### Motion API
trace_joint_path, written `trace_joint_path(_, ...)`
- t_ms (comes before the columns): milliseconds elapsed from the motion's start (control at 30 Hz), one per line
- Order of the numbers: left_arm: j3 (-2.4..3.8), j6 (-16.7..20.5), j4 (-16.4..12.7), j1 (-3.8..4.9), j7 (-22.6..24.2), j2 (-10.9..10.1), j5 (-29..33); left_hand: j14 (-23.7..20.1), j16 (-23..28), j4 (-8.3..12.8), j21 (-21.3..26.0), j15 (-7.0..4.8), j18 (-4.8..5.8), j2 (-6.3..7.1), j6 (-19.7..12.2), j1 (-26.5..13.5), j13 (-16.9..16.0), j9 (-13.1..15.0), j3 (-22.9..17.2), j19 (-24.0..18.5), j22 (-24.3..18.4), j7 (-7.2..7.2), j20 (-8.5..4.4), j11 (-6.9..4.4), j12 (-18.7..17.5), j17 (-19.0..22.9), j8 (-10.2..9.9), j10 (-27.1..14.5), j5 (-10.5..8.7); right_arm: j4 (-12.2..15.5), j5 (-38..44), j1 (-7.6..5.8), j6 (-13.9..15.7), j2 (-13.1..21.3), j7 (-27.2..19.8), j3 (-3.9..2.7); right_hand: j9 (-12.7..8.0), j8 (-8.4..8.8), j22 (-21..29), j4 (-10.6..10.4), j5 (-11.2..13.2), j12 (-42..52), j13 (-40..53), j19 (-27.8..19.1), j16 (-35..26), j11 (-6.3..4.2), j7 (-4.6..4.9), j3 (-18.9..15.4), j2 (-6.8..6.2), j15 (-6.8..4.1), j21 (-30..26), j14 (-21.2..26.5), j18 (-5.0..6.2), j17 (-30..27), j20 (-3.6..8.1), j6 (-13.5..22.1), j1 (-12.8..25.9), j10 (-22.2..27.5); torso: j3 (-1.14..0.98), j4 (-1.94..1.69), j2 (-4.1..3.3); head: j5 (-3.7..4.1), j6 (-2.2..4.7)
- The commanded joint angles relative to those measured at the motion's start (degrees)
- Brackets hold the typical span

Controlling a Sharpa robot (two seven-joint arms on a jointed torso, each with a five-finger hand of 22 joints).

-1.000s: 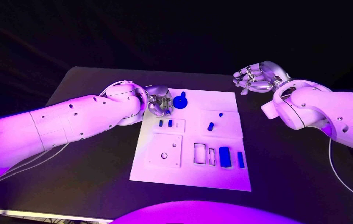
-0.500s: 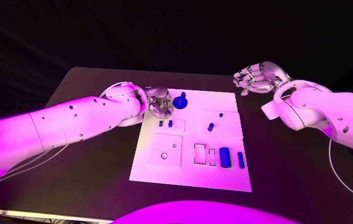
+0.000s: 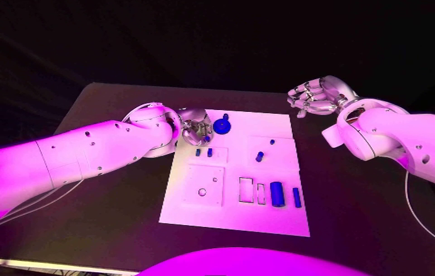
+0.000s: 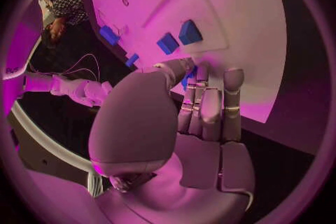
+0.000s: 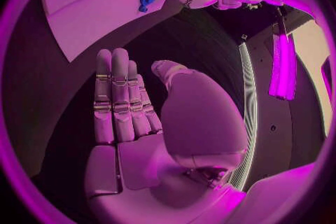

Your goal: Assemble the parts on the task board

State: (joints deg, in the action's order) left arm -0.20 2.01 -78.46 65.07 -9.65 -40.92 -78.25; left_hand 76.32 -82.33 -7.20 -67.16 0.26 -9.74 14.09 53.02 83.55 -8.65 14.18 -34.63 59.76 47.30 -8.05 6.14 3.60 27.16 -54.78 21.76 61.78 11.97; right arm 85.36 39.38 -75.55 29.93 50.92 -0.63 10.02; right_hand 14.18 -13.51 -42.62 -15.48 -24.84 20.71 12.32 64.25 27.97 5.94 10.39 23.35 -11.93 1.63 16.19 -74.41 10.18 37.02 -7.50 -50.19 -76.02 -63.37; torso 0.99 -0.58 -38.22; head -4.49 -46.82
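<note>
At the board's (image 3: 272, 128) far left corner, the left hand (image 3: 194, 127) hovers with fingers curled just beside the round blue part (image 3: 222, 126); whether it grips anything, I cannot tell. Best to close squarely around it.

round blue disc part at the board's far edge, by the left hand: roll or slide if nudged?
The round blue part looks flat and lies on the smooth task board, so it probably slides, not rolls. It looks rigid and light. The left robot hand sits right beside it; contact is unclear.
</note>
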Motion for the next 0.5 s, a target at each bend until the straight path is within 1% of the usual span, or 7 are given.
trace_joint_path(33,-0.04,0.0,-0.1,-0.09,-0.3,0.0,0.2,-0.4,0.2,-0.2,0.2,-0.11,0.43,0.2,-0.5,-0.3,-0.1,0.0,-0.1,-0.3,-0.1,-0.04,-0.05,0.2,-0.3,0.1,-0.4,0.4,0.19,0.0,0.2,0.03,-0.5,-0.1,-0.4,-0.01,-0.1,0.01,0.0,0.1,-0.3,-0.2,0.0,0.3,-0.1,0.0,0.24,0.2,-0.18,0.0,-0.3,-0.2,0.18,0.1,-0.2,-0.1,0.2,-0.3,0.02,-0.02,-0.02,-0.03,0.02)
trace_joint_path(133,-0.04,0.2,-0.2,-0.09,-0.4,0.0,0.2,-0.4,0.2,-0.3,0.3,-0.12,0.42,0.28,-0.9,-0.4,-0.2,-0.1,-0.1,-0.3,-0.1,-0.08,-0.07,0.18,-0.4,-0.1,-0.7,0.4,0.18,0.0,0.3,0.03,-0.5,-0.2,-0.3,-0.01,-0.1,0.02,0.1,0.2,-0.2,-0.2,-0.1,0.3,-0.2,0.0,0.24,0.2,-0.24,0.0,-0.3,-0.2,0.19,0.1,-0.2,-0.1,0.1,-0.3,0.01,-0.05,0.0,-0.01,-0.07)
trace_joint_path(200,-0.04,0.4,-0.2,-0.1,-0.4,0.0,0.2,-0.1,0.1,-0.4,0.3,-0.26,0.45,0.57,-1.9,-0.6,-0.4,-0.3,-0.1,-0.1,0.0,0.03,-0.19,-0.02,-0.7,-0.6,-1.9,0.8,0.18,0.0,0.4,0.03,-0.5,-0.3,-0.3,-0.01,-0.1,0.02,0.1,0.2,-0.2,-0.3,-0.1,0.3,-0.2,0.0,0.24,0.2,-0.24,0.0,-0.3,-0.2,0.19,0.1,-0.2,-0.1,0.1,-0.3,0.01,-0.01,0.0,0.02,-0.08)
trace_joint_path(500,-0.04,0.6,-0.1,-0.1,-0.6,-0.1,0.3,0.1,0.1,-0.5,0.3,-0.41,0.51,0.86,-3.2,-0.7,-0.8,-0.6,-0.1,0.3,0.1,0.26,-0.35,-0.18,-1.1,-0.8,-3.2,1.2,0.16,-0.2,0.5,0.03,-0.6,-0.5,-0.2,-0.01,-0.1,0.05,0.2,0.3,-0.2,-0.4,-0.3,0.3,-0.5,0.04,0.28,0.3,-0.3,0.04,-0.4,-0.2,0.18,0.2,-0.22,-0.1,0.0,-0.3,0.04,0.0,0.02,0.0,-0.06)
